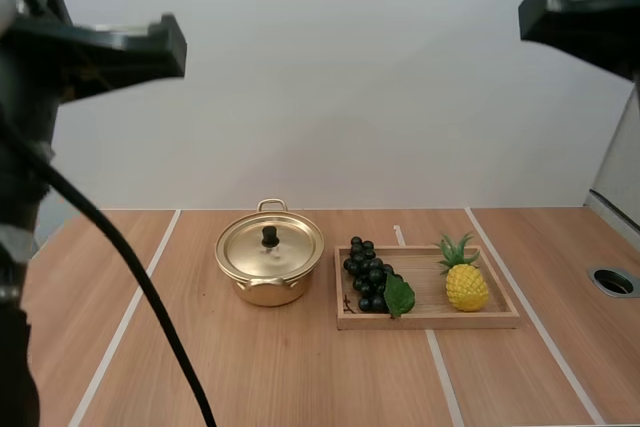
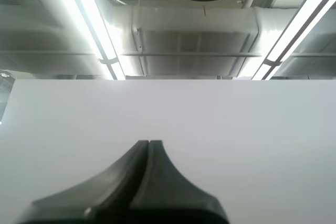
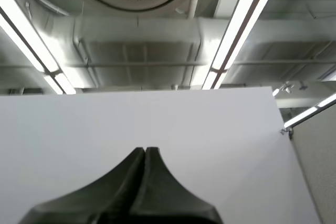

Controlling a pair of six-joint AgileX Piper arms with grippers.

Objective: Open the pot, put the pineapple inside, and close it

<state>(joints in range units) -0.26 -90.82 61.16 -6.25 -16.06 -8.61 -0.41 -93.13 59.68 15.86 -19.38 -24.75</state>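
Note:
A gold pot (image 1: 268, 282) stands on the table with its lid (image 1: 270, 246) on, a black knob at the lid's middle. To its right, a yellow pineapple (image 1: 465, 282) with green leaves lies in the right end of a wooden tray (image 1: 430, 319). My left gripper (image 1: 176, 45) hangs high above the table at the left, far from the pot. My right gripper (image 1: 528, 9) hangs high at the right. In the wrist views, the left gripper (image 2: 148, 142) and the right gripper (image 3: 145, 150) each show fingers pressed together as one dark wedge, holding nothing.
A bunch of dark grapes (image 1: 368, 275) with a green leaf lies in the tray's left half. White lines run across the wooden table (image 1: 130, 367). A round hole (image 1: 613, 281) sits near the table's right edge.

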